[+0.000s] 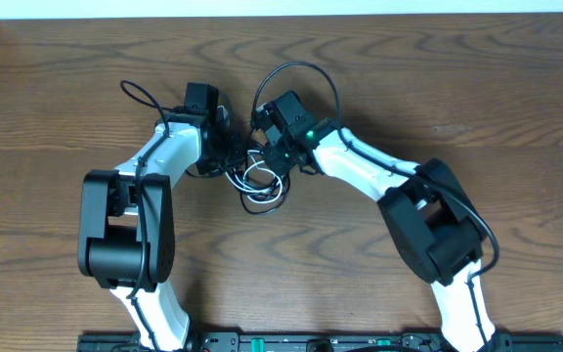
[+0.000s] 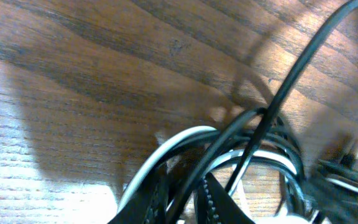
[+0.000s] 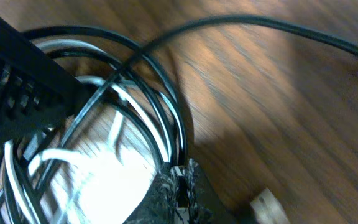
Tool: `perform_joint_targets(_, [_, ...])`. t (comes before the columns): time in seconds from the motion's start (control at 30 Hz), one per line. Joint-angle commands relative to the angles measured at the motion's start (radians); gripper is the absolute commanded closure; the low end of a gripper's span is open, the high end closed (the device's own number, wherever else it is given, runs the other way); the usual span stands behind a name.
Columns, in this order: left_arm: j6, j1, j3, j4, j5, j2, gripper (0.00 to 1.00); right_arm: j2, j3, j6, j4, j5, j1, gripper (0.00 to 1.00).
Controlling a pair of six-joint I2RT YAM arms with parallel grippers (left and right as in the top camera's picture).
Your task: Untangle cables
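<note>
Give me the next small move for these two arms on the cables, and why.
Probably ease the right gripper a little away from the left gripper, with both closed. They meet at the tangled coil of thin black and white cords on the brown wooden table. The left seems clamped on its overlapping loops, and the right is shut at its edge. A short pull should loosen the coil.

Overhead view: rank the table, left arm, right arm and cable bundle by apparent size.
1. table
2. left arm and right arm: they look alike, so not ranked against each other
3. cable bundle
</note>
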Motion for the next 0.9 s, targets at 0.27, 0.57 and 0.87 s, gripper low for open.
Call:
perform_joint_targets(0.27, [0.000,0.002,-0.011,-0.003,-0.050,0.034,0.80,-0.032,0.005,0.145,-0.181,0.215,-0.019,0.99])
perform_joint_targets(0.57, [-0.026,0.018,-0.011,-0.009,-0.078,0.034,0.80,-0.031,0.004,0.238,-0.275,0.228,-0.019,0.70])
perform_joint_targets(0.87, [-0.019,0.072,-0.009,-0.018,0.029,0.033,0.53,-0.031,0.005,0.234,-0.287,0.324,-0.035,0.39])
